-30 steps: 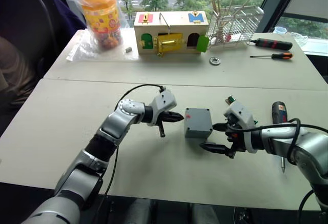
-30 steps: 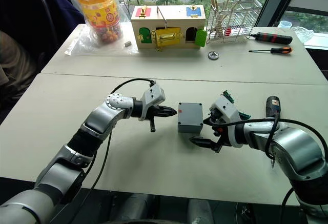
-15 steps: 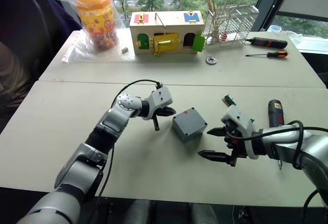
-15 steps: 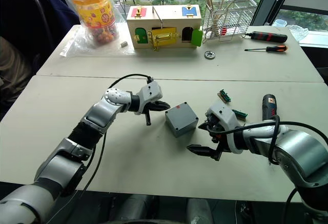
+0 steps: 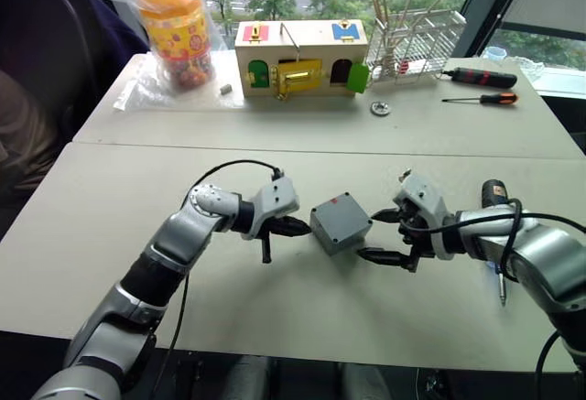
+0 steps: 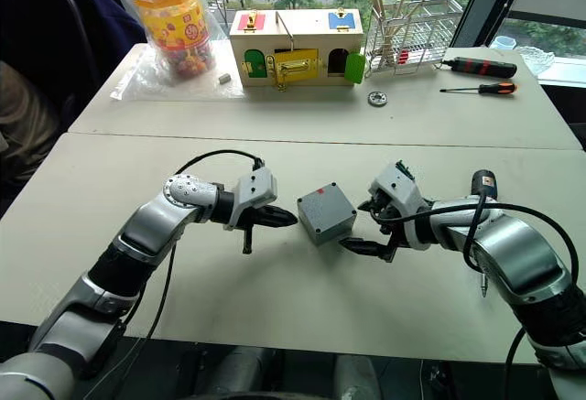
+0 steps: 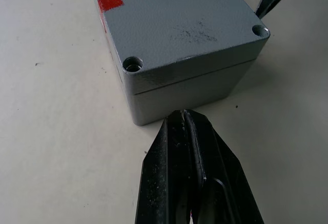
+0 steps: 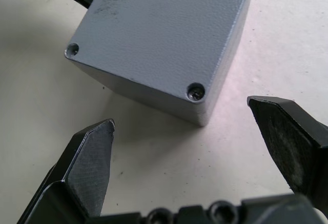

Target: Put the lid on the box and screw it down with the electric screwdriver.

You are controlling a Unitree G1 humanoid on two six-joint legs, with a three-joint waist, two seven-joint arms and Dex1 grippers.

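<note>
While the box (image 5: 340, 222) sits turned at an angle on the tabletop (image 5: 110, 226) with the lid (image 7: 177, 26) already on top, the left gripper (image 5: 286, 227), jaws pressed together, pokes its near side, and the right gripper (image 5: 385, 237) waits wide open just beside the other side. I think the box is being lined up; next the right arm needs to fetch the electric screwdriver (image 5: 495, 199) lying nearby.

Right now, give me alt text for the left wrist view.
A grey box stands on a pale table, its lid already on, with a red mark and two open corner screw holes. The left claw, shut, points at its lower edge just below the seam.
</note>
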